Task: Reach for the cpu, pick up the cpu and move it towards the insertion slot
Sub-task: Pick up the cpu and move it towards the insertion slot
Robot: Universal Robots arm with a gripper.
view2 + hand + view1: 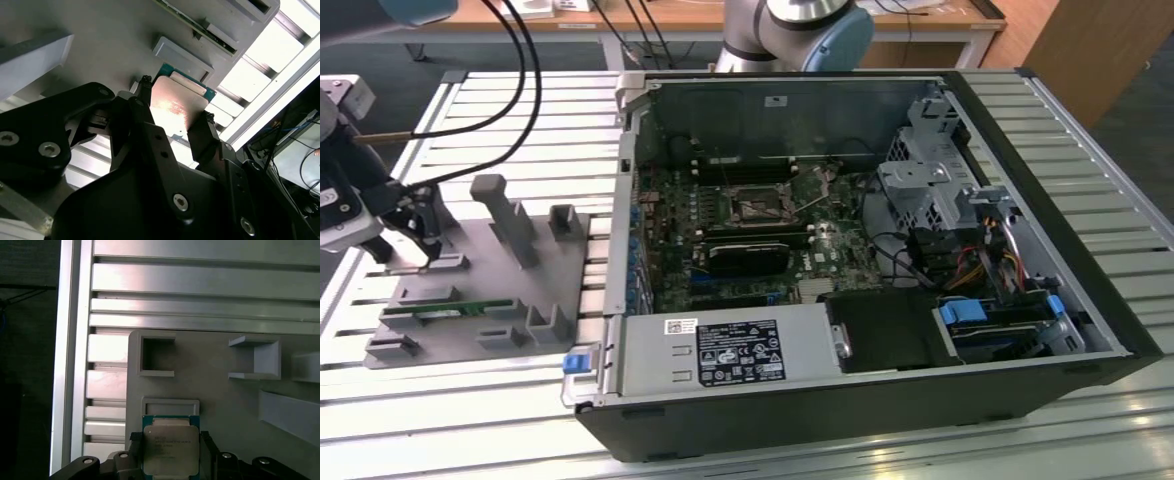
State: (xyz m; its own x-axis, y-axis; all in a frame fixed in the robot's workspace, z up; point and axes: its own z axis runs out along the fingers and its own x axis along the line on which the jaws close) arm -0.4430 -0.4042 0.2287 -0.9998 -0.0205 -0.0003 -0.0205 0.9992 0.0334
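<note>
The black two-fingered gripper (403, 235) sits over the far left end of the flat grey plastic tray (470, 272), at the exterior view's left. In both wrist views its fingers (143, 114) press on two opposite edges of the small square cpu with a silvery metal top and green rim (169, 450), so I judge it clamped on the chip. Whether the chip is clear of the tray I cannot tell.

The relation that counts is that the small square black insertion slot with a shiny metal frame (758, 208) lies well apart, to the exterior view's right, on the board inside the open black computer case (854, 405). The case's left wall stands between the two. The chip is square and has no long axis.

By count there are two arms, one cpu, one slot, one tray, and one long thin green memory stick (434, 310) on the tray's near side.
</note>
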